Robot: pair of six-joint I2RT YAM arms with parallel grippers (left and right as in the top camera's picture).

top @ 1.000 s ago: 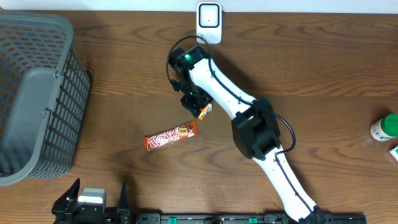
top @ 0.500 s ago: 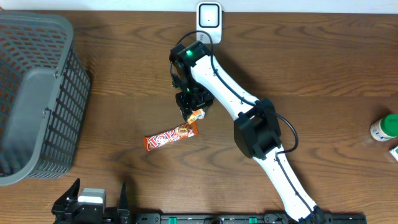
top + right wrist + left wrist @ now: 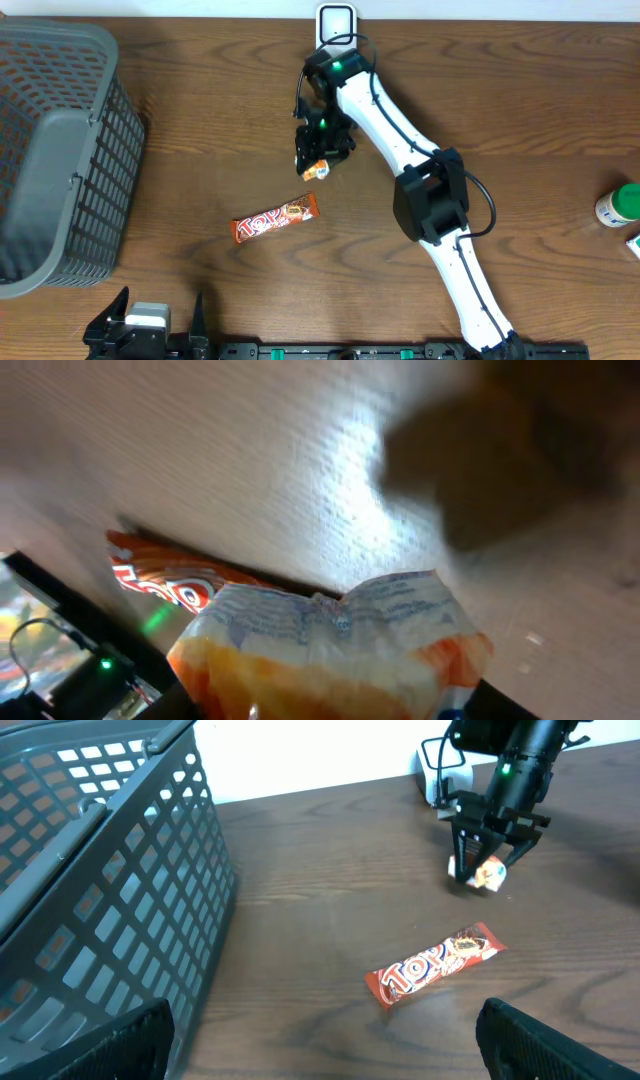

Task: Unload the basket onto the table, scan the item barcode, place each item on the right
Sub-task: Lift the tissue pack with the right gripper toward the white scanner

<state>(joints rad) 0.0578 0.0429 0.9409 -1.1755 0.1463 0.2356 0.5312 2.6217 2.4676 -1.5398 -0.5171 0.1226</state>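
My right gripper (image 3: 318,165) is shut on a small orange-and-white snack packet (image 3: 320,172), holding it just above the table. From the right wrist view the packet (image 3: 330,645) fills the space between the jaws; I can make out print on it but no clear barcode. The white scanner (image 3: 336,18) stands at the table's back edge, a short way behind the packet, and shows as the scanner (image 3: 436,778) in the left wrist view. An orange Top bar (image 3: 276,218) lies flat on the table nearer the front. My left gripper (image 3: 325,1050) is open and empty, high at the front left.
A large grey plastic basket (image 3: 60,150) fills the left side of the table. A green-capped white bottle (image 3: 620,205) and the corner of a box (image 3: 634,245) sit at the right edge. The right arm reaches diagonally across the middle.
The right arm has swung right and back with the packet, away from the Top bar and closer to the scanner. Its jaws have closed a little further. The left arm has not moved.
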